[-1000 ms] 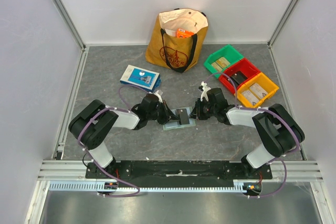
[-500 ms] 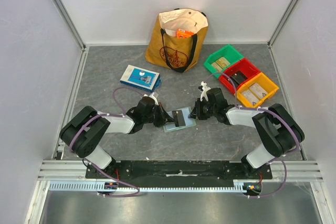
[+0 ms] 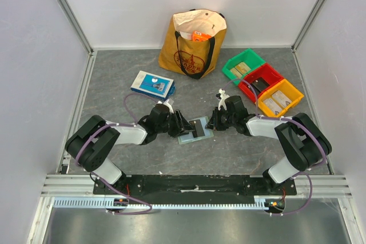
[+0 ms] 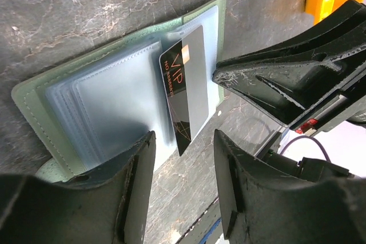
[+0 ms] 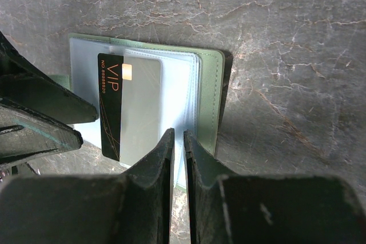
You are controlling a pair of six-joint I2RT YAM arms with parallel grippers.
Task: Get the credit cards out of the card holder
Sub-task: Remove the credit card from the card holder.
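Since the earlier frame the left gripper [image 3: 182, 124] has let go: its jaws now stand apart, and the one black credit card [image 3: 199, 127] lies half drawn out on the open card holder [image 3: 191, 135].

From the top camera, two grippers meet at that holder in the middle of the table, the right gripper [image 3: 210, 122] at its right edge. Farther back are one tote bag [image 3: 193, 44], one blue-and-white box [image 3: 152, 83] and three bins: green [image 3: 244, 66], red [image 3: 261, 81] and yellow [image 3: 280, 97]. The bins' contents are too small to make out.

The left wrist camera shows the card [image 4: 186, 90] tilted, sticking out of the clear pockets, with nothing between the open fingers [image 4: 137, 187]. The pockets' other contents are blurred.

In the right wrist camera, the right gripper's [image 5: 175, 135] jaws are nearly together, a thin slit between them, with the tips over the pockets beside the green cover [image 5: 214, 101]. Whether they nip a leaf cannot be told, as the fingers hide the contact.
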